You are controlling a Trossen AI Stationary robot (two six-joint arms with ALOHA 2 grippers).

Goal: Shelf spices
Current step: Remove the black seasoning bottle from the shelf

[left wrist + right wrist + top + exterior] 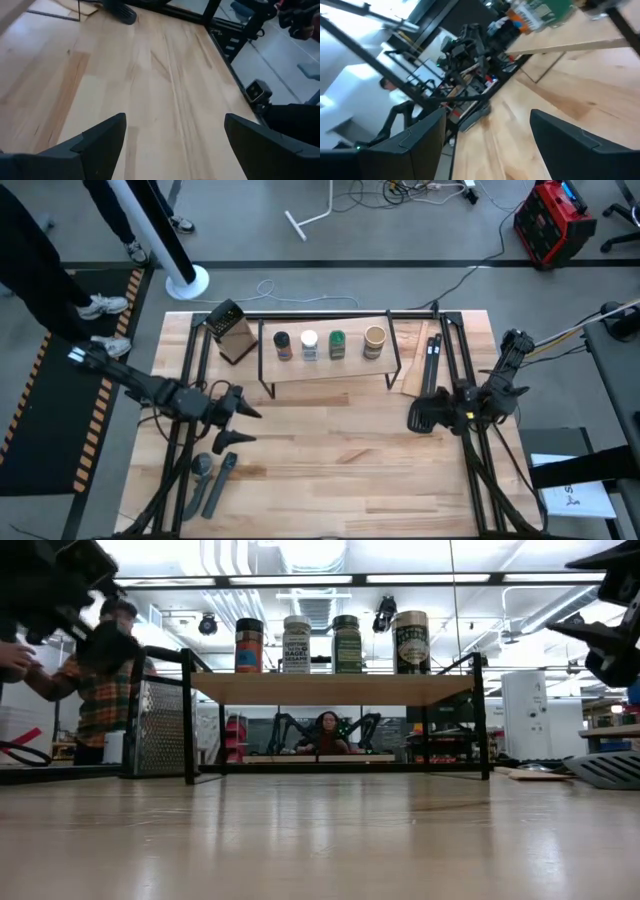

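Four spice jars stand upright in a row on the shelf (330,368): black-topped jar (282,344), white-topped jar (309,344), green jar (337,343), cork-topped jar (374,340). Confirmed in the low view: all four on the light-wood board, near one another but apart, none tilted. No jar seen anywhere on the tabletop (330,450). Judged status: shelving complete or nearly so; nothing left to pick up as far as the views show. Remaining work, if any: retract and park both arms.

Beside the shelf, toward the left arm's side: dark box grater (232,332), standing on the tabletop, not on the board. On the other side of the shelf: a flat wood piece with dark utensils (432,363), lying on the tabletop. Near the tabletop's front edge on the left side: two grey utensils (210,478).

Left pincer (240,422): in front of the shelf's left end, well apart from the jars, fingers spread wide, holding nothing; only bare tabletop between them in the left wrist view.

Right pincer (420,417): in front of the shelf's right end, well apart from the jars, fingers spread wide, holding nothing.

A person stands off the tabletop's left far corner.
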